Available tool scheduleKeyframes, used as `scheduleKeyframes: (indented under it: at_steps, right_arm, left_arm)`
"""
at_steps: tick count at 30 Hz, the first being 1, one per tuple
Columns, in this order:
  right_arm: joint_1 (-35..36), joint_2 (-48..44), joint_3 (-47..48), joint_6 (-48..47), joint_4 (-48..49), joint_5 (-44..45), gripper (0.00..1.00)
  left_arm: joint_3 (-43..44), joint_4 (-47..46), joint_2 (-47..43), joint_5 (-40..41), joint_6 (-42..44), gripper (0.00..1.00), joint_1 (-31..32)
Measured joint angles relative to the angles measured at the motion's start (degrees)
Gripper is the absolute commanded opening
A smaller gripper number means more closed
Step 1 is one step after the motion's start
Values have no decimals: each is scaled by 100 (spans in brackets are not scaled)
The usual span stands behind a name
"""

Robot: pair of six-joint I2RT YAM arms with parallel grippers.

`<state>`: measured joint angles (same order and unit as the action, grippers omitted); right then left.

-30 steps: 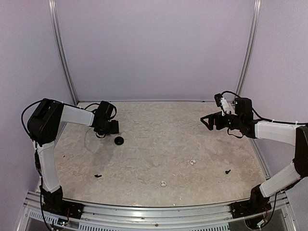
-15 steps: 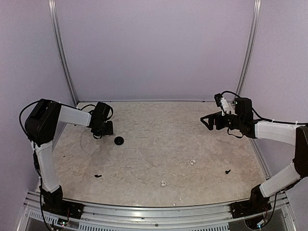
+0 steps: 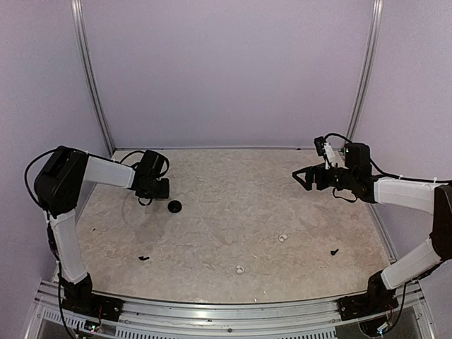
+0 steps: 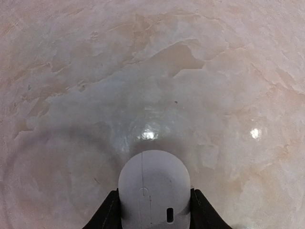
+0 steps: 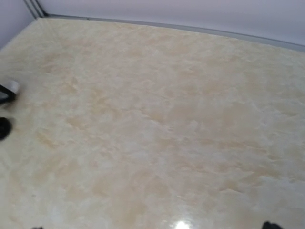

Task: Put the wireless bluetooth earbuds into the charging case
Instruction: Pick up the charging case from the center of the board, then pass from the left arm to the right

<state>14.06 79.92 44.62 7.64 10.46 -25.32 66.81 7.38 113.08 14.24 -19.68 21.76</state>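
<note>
Left claw (image 4: 153, 213), just behind-left of black disc (image 3: 174, 205), grips charging case (image 4: 153, 183) by both sides; far earbud (image 3: 283, 239) and near earbud (image 3: 240, 269) lie right-front of disc, far one nearest wide-open, empty right claw (image 3: 304, 178).

Left gripper (image 3: 161, 189) with charging case (image 4: 153, 191) crowds black disc (image 3: 174, 206) on its far-left side. Right of disc: open room. Far earbud (image 3: 282, 239), near earbud (image 3: 240, 270) and screw (image 3: 334, 251) lie nearer-right.
</note>
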Motion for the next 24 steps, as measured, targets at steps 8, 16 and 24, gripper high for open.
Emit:
scheduleKeyframes:
  at_steps: [8,16,24]
  right_arm:
    - [83,2,0,560,284,-522,97]
    - [678,0,243,999,358,-955,84]
    - [1499,0,767,1113,468,-1287,71]
  left_arm:
    - [-741,-1191,-1259,487,938,34,1281]
    - [-1534,-3182,-2444,579,2262,35,2601]
    - [-2000,-4422,-2728,595,3335,37,3585]
